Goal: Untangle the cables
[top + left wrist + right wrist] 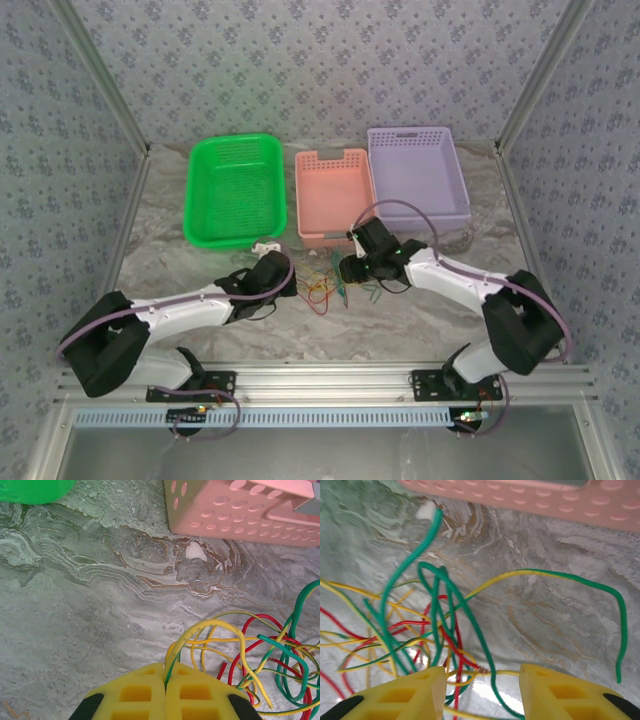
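2 robot arms reach toward the middle of a marbled table [400, 320]. The cables [322, 288], thin wires in red, orange, yellow and green, lie in a loose tangle on the table between the 2 grippers, just in front of a pink basket [303, 200]. The left gripper [165, 674] has its yellow pads pressed together, pinching a yellow and a green wire at the tangle's left edge. The right gripper [482, 680] sits low over the tangle's right side, its fingers [560, 692] spread apart with several wires crossing the gap. A green basket [193, 200] stands left of the pink one and a purple basket [462, 180] right of it.
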Controlling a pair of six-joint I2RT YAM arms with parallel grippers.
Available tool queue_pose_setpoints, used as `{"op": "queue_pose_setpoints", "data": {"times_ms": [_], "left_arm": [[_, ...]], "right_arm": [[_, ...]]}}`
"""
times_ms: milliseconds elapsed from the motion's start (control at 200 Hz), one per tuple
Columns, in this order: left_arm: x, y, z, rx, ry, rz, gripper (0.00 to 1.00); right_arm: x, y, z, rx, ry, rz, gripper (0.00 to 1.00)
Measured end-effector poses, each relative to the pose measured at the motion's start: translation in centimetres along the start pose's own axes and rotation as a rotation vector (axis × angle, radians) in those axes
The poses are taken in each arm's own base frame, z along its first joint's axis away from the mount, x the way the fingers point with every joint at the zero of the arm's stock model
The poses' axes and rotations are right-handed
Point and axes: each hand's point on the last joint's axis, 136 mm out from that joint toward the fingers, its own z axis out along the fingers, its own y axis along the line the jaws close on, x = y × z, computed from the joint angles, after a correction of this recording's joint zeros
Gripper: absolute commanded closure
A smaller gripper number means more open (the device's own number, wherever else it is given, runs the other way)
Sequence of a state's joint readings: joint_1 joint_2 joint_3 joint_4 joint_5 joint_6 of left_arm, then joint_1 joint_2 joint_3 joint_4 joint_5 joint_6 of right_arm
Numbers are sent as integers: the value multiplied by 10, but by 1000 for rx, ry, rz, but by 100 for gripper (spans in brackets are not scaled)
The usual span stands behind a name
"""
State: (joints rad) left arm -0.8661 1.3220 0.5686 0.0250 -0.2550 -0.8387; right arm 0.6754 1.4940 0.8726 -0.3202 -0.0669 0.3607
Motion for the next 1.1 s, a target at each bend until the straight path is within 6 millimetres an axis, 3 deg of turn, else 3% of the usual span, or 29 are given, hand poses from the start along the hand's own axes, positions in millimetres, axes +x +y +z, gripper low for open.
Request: {"op": "queue_pose_setpoints", "data": {"times_ms": [305, 560, 590, 754, 944, 1099], "left_arm": [[0, 0, 0, 0, 0, 0, 100], [0, 1, 0, -1, 1, 0, 100], [0, 1, -1, -1, 0, -1, 100], [-3, 9, -11, -13, -26, -25, 100], [0, 29, -15, -98, -41, -42, 100], [1, 42, -17, -158, -55, -52, 100]], "right_arm": [[-1, -4, 26, 7, 37, -31, 68], [-14, 2, 26, -23, -18, -18, 100], [-14, 2, 23, -21, -29, -14, 100], [-21, -12, -17, -20, -145, 51, 100], [-50, -55, -87, -14, -360, 205, 100], [-55, -90, -127, 11, -452, 310, 100]]}}
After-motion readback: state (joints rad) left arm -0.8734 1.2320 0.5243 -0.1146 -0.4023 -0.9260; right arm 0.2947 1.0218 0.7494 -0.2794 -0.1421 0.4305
